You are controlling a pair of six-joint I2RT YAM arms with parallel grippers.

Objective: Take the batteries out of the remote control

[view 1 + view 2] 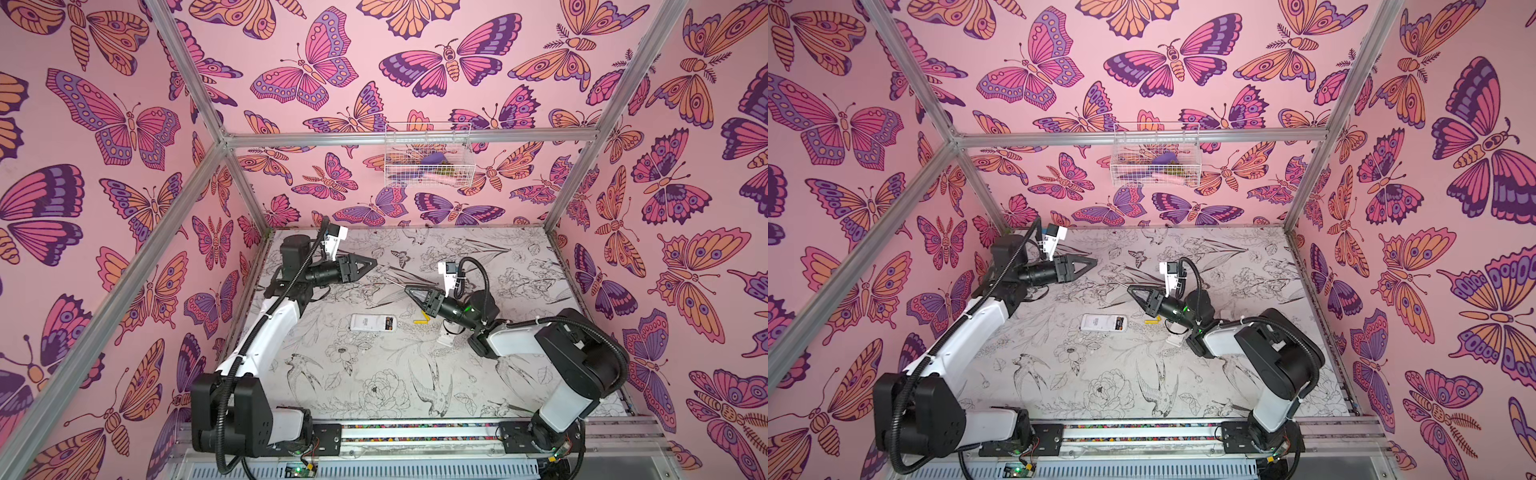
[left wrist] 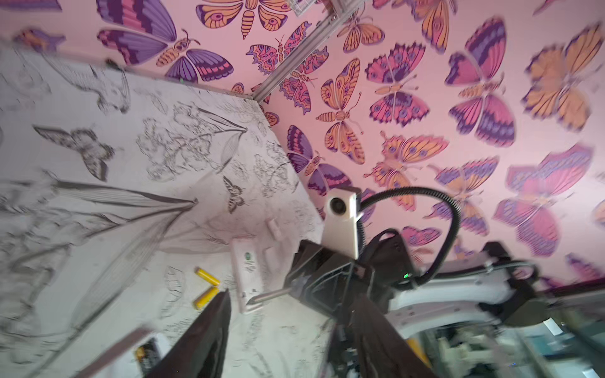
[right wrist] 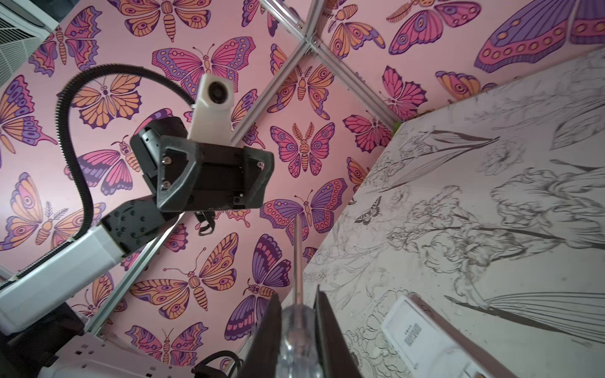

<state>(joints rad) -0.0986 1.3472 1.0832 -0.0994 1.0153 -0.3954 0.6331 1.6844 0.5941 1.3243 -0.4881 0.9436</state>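
Screwdriver gripped
The right tool (image 1: 410,290) clamps the clear-handled screwdriver (image 3: 296,330); the left tool (image 1: 370,263) gapes empty; yellow batteries (image 1: 420,320) lie beside the remote control (image 1: 372,323).

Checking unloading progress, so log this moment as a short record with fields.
remote: lying flat, battery compartment open
black batteries: seated in the compartment, count unclear
yellow batteries: two, out, lying beside the remote
right gripper: fingers shut on the screwdriver
left gripper: open, empty, apart from the remote
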